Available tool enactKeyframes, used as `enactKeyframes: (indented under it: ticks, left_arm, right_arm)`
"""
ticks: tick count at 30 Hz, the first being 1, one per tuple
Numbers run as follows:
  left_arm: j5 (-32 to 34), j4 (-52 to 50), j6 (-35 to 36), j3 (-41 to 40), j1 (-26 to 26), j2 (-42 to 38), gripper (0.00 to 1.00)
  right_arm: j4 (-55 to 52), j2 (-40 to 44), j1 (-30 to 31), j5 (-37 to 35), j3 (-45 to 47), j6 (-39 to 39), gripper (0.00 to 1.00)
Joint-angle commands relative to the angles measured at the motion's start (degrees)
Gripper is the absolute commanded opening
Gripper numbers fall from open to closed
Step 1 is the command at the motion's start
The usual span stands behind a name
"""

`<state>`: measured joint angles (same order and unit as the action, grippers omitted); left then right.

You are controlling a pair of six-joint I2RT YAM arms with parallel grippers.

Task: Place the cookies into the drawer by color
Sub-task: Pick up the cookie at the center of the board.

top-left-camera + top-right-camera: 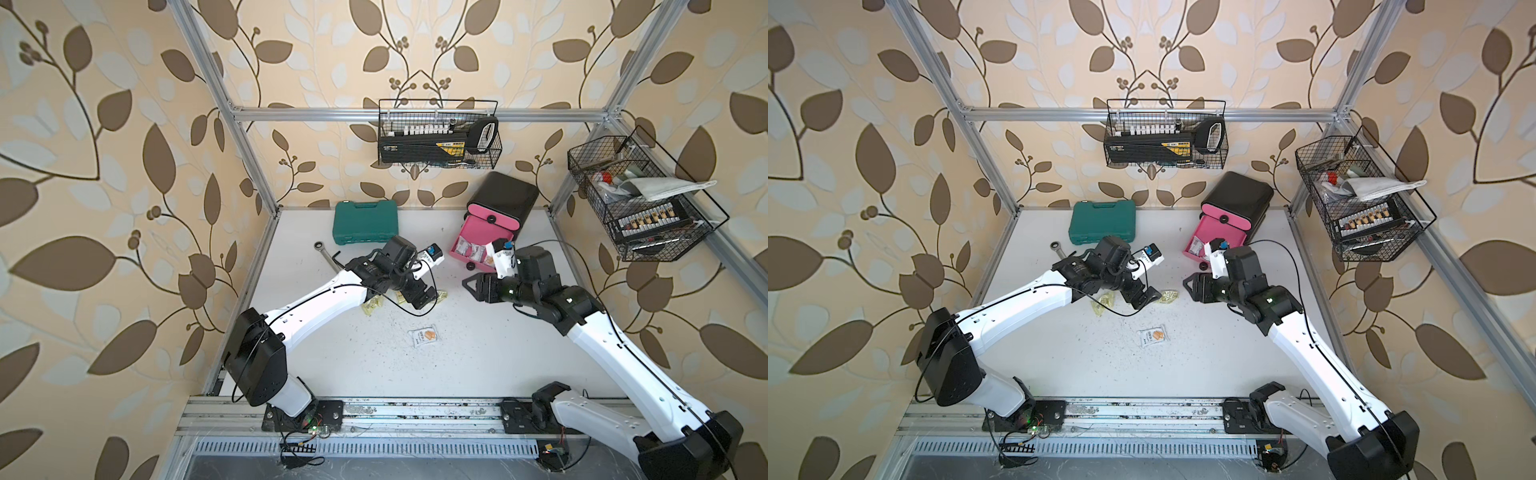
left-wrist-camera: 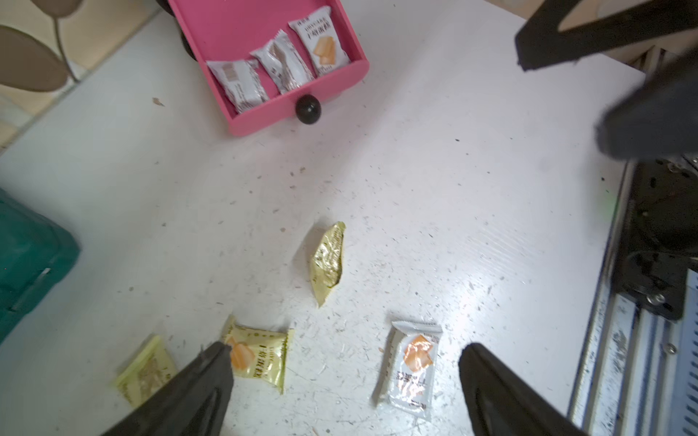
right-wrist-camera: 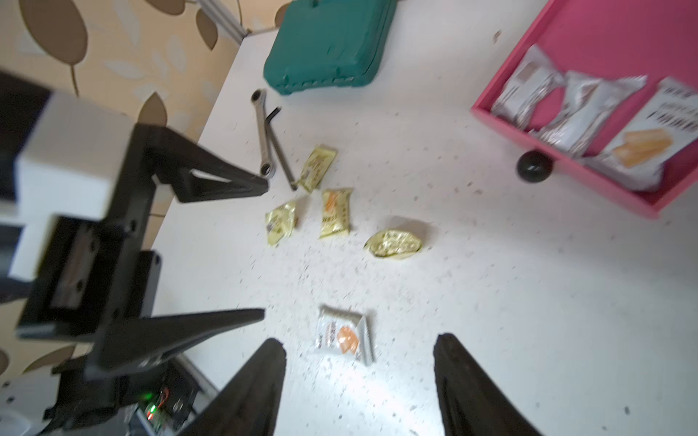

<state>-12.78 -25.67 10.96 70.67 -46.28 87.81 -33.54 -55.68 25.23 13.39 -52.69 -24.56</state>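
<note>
1. The step in hand, as I judge it, is the white sort. The pulled-out pink drawer (image 2: 264, 113) holds three white packets (image 2: 281, 66) side by side. One more white packet (image 1: 424, 336) lies flat on the worktop (image 1: 498, 353), well apart from the drawer and towards the arm bases.
2. Four yellow-green packets (image 3: 335, 213) lie loose in a cluster between the drawer and a wrench (image 3: 262, 136). None is stowed, so I reckon well under half the job is done.
3. The left tool (image 1: 1148, 297) is spread wide and empty above the yellow-green cluster. In its wrist view one finger (image 2: 204, 377) overlaps a yellow-green packet; I cannot tell whether it touches it.
4. The right tool (image 3: 360, 339) has its jaws apart with nothing between them. It hangs clear of the worktop, near the drawer's front corner.
5. The next move should be to fetch the lone white packet:
   - come down from above,
   - straddle its narrow width,
   - pinch the crinkly wrapper without skidding it,
   - carry it over the drawer's rim.
6. The yellow-green packets then need their own drawer. The upper front of the cabinet (image 1: 505, 193) is shut, so a knob must be pulled first.
</note>
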Motion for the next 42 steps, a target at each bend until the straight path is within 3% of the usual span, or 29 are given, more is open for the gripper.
enactKeyframes:
  ticks: [1,4,9,17,25,38,42]
  left_arm:
    - [-2.89,-1.13,2.59,-2.82,-3.02,-0.02,0.93]
    - [-0.12,0.44,2.15,-6.08,-5.92,1.65,0.92]
    - [-0.89,7.55,-1.89,-11.9,-6.43,4.2,0.88]
    - [3.17,7.66,-1.54,-10.12,-7.58,12.66,0.88]
    - [4.14,6.87,-0.77,-9.44,-8.43,16.04,0.85]
    - [11.75,5.89,-4.43,-9.17,-12.79,18.51,0.39]
    - [11.7,7.52,-8.46,-8.28,-12.84,17.13,0.3]
  right_arm:
    - [-0.63,4.36,2.47,-0.05,3.22,-4.31,0.65]
    - [-1.47,6.46,3.79,-0.13,4.33,-5.06,0.65]
    - [-3.08,9.1,4.93,-1.56,4.87,-5.24,0.66]
    - [-4.82,10.42,4.96,-2.53,5.06,-4.65,0.68]
    - [-5.31,11.12,5.03,-2.66,5.14,-5.44,0.68]
    - [-5.51,11.71,5.03,-4.3,4.78,-6.33,0.69]
    - [-6.52,13.14,5.01,-9.37,4.97,-8.59,0.69]
